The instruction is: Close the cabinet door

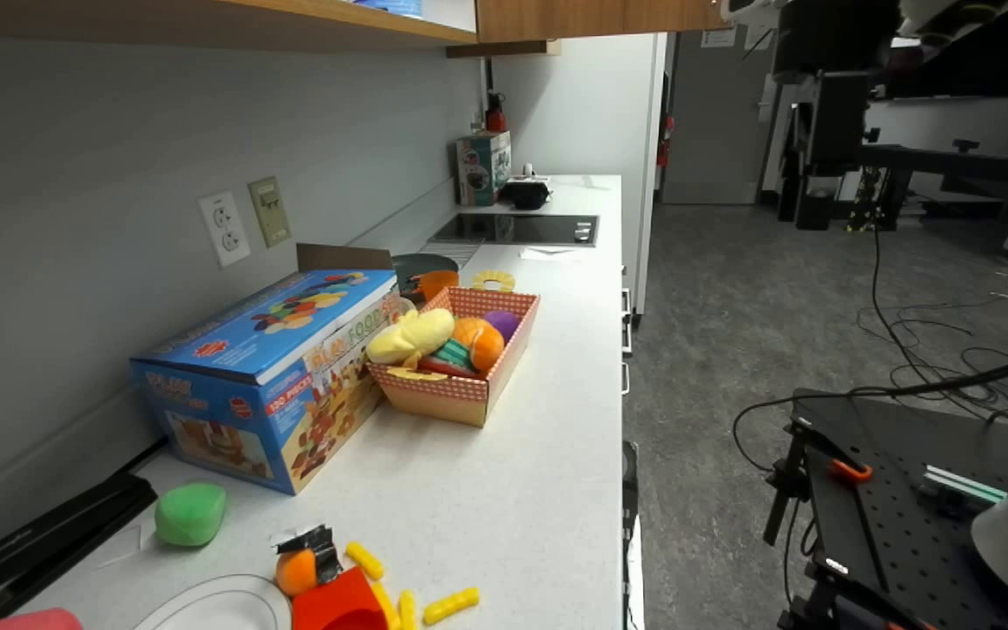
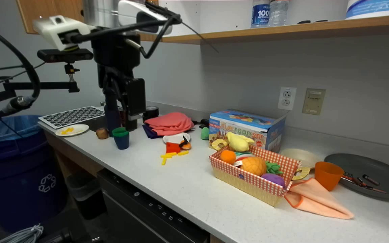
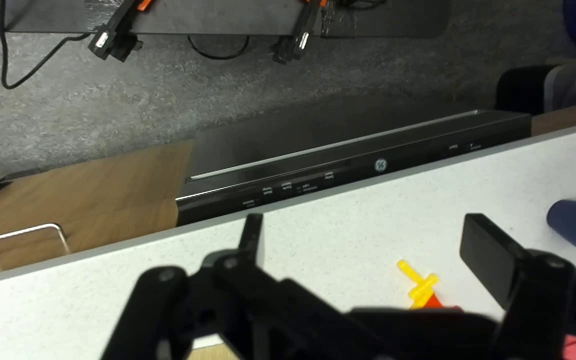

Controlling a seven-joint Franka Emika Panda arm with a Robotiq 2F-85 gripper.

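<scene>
End effector (image 3: 363, 245), spread wide and empty, draw together first, then push cabinet door (image 2: 56, 7) steadily near free edge.

Black pincer (image 3: 365, 245) hanging, pointing downward, both fingers (image 3: 490, 260) spread (well apart)

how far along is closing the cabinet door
Done: nothing of the closing shows; in an exterior view the bottles on the shelf are exposed. In hand: nothing; in the wrist view the fingers stand apart with no door between them. Left: apparently the whole job, since the wooden cabinet door looks swung out in an exterior view and probably needs pushing shut.
</scene>
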